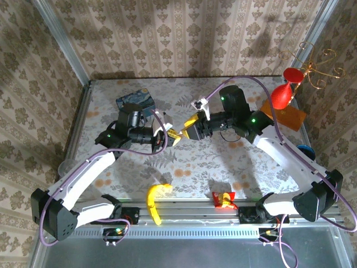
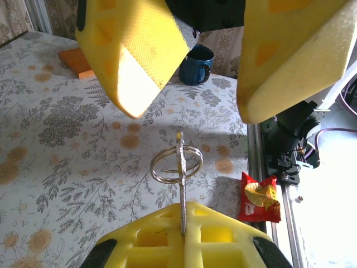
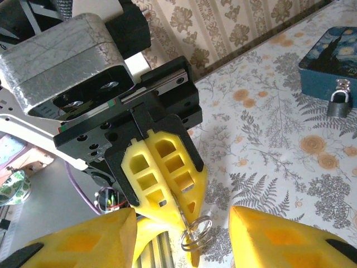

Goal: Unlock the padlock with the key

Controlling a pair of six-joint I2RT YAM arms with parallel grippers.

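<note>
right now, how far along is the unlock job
Done: the key is picked up, clamped in the shut left gripper. In hand: the open right gripper faces it, perhaps for a handover. Left: the padlock hangs closed on the box, untouched.

Robot lab cell staged as home. Damask wallpaper panels (image 1: 184, 33) at 9, 12 and 3 o'clock. Bare aluminium posts (image 1: 61, 42) at 11 and 1 o'clock. Floral tabletop (image 1: 189, 162). Extrusion rail (image 1: 189, 209) at 6 o'clock, arm bases (image 1: 120, 215) bolted on.
</note>
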